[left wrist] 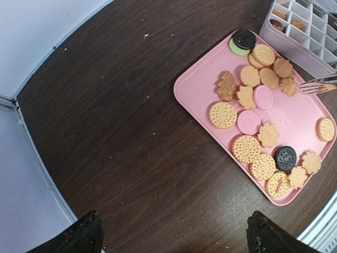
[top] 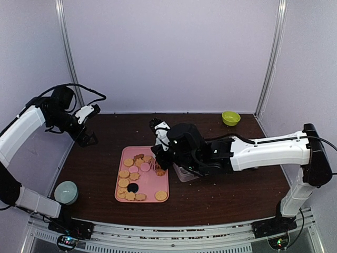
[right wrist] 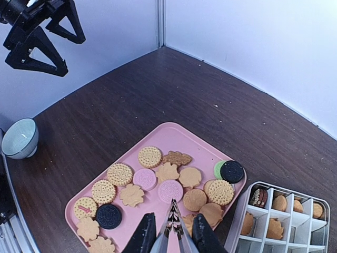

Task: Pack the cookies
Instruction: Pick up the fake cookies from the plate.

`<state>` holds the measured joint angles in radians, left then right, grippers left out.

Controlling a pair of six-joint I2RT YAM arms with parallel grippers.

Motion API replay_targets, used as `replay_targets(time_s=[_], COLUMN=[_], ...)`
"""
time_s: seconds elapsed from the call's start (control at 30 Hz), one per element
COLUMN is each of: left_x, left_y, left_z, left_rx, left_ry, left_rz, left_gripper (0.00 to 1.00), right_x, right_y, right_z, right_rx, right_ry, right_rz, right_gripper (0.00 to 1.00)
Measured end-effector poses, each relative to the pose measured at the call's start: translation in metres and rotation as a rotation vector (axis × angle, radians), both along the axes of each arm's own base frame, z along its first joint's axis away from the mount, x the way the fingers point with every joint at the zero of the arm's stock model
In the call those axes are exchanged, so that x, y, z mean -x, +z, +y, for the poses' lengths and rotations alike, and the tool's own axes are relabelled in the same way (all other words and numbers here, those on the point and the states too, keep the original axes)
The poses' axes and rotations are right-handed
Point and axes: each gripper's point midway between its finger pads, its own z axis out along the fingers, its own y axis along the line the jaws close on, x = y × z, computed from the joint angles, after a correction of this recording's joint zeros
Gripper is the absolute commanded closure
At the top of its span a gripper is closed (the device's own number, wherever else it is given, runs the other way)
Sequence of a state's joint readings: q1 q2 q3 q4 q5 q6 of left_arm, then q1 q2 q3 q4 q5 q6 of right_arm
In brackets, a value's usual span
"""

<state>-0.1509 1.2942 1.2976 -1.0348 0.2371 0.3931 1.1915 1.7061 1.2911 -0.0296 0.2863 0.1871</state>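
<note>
- Two robot arms work over a dark wooden table (top: 105, 158).
- One pink tray (top: 126, 153) lies at the table's centre, just left of the box.
- About twenty cookies (left wrist: 222, 115) lie loose on the tray. Most are golden rounds and flower shapes, two are pink, two are black and one is green.
- The green cookie and one black cookie overlap at the tray's corner nearest the box.
- One clear box (right wrist: 284, 221) with white dividers sits beside the tray. At least six cookies show in its compartments: one dark brown, the rest golden.
- The right gripper (right wrist: 172, 237) reaches over the tray, its fingers clamped on one pair of metal tongs (right wrist: 172, 219).
- The tongs' tips hang together over the golden cookies at the tray's box side. Whether they pinch a cookie cannot be told.
- The left gripper (top: 88, 139) hovers above the table's far left, well apart from the tray. Its fingers are spread wide and hold nothing.
- One small green bowl (top: 230, 117) stands at the far right corner.
- One pale bowl (top: 66, 192) stands at the near left edge.
</note>
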Motion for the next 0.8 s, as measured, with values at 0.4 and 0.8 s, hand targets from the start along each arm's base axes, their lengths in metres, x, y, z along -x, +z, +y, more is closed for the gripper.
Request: replay_targets(time_s=[0.4, 0.8], left_x=[-0.015, -0.002], left_y=[0.004, -0.020], left_z=[0.035, 0.024], left_rx=[0.012, 0.065], left_ry=[0.161, 0.124], left_rz=[-0.058, 0.009], left_gripper=[0.02, 0.02], right_x=[-0.015, -0.042], right_y=[0.004, -0.028], right_z=[-0.007, 0.000], right_rx=[-0.015, -0.001], right_ry=[-0.111, -0.144], right_rz=[-0.062, -0.022], right_gripper=[0.83, 0.73])
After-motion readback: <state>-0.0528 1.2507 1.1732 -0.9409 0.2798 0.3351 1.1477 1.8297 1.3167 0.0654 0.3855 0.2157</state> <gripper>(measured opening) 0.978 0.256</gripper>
